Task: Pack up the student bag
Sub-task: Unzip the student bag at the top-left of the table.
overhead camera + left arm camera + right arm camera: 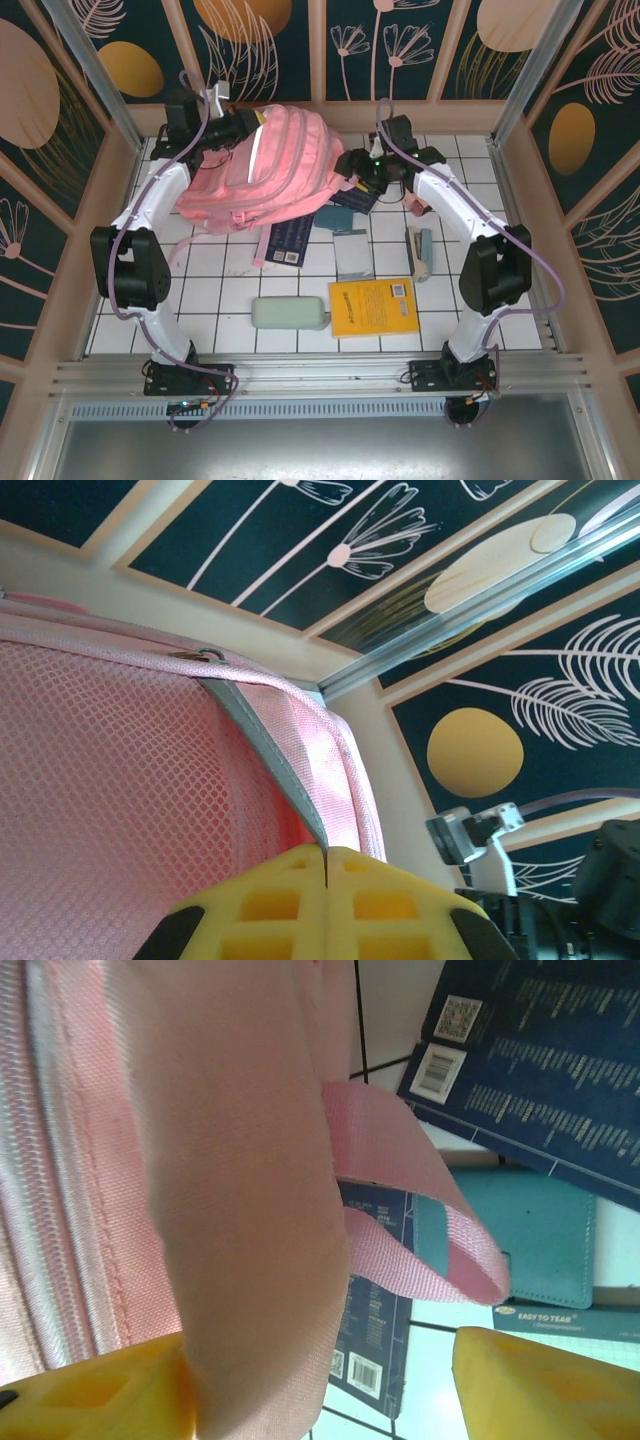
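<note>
left gripper (325,855) at 11 o'clock is pinched shut on the student bag (270,165), probably holding its rim up; right gripper (320,1370), 1 o'clock, gapes wide around a fold.

The large pink fabric backpack (270,165) carries a silvery reflective stripe (258,150), and its pink mesh panel (120,780) has a fine honeycomb weave edged in grey. The tiled table (230,285) is white with dark grid lines; the paperback book (372,306) is bright yellow, the oblong soft case (290,313) pale mint green, the thin flat book (291,240) navy. The wall panels (420,50) are dark teal with cream line-drawn flowers and golden and peach discs.
</note>
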Robot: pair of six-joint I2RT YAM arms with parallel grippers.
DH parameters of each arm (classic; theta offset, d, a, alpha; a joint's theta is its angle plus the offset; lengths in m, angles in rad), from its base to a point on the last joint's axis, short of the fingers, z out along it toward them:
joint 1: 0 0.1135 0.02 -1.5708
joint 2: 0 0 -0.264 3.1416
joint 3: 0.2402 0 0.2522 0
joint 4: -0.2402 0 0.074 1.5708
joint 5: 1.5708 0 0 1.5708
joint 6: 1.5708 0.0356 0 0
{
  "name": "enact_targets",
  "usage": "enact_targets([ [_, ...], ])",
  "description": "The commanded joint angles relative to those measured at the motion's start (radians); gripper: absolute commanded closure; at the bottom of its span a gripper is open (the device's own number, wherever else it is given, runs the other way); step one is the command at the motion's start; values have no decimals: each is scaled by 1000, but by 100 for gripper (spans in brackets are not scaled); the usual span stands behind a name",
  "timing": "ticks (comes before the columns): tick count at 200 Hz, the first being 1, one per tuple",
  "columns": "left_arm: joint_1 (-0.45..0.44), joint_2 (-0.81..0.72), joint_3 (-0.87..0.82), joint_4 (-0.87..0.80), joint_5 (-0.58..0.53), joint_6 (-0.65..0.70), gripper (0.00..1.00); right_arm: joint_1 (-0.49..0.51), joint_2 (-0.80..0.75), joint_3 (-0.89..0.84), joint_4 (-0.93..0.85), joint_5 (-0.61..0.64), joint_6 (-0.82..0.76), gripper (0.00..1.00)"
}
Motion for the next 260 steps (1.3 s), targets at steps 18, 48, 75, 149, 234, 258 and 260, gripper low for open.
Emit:
enact_targets([
  [18,-13,-48,14,182,60,-22,100,2,-17,-44,240,-135,69,32],
  [48,-24,-42,8,180,61,-21,100,7,-17,-79,411,-221,161,46],
  [75,-28,-43,-1,95,-10,15,97,35,-51,-79,446,-200,182,97],
  [149,-30,-439,-357,-110,-435,201,44,19,-71,-19,333,-168,175,100],
  [234,-77,-577,-675,-250,-239,304,53,18,-18,126,226,-199,163,100],
  [258,-77,-547,-677,-247,-259,317,49,23,-20,136,223,-209,165,100],
  [260,-77,-545,-677,-247,-260,319,49,22,-19,137,223,-209,166,100],
])
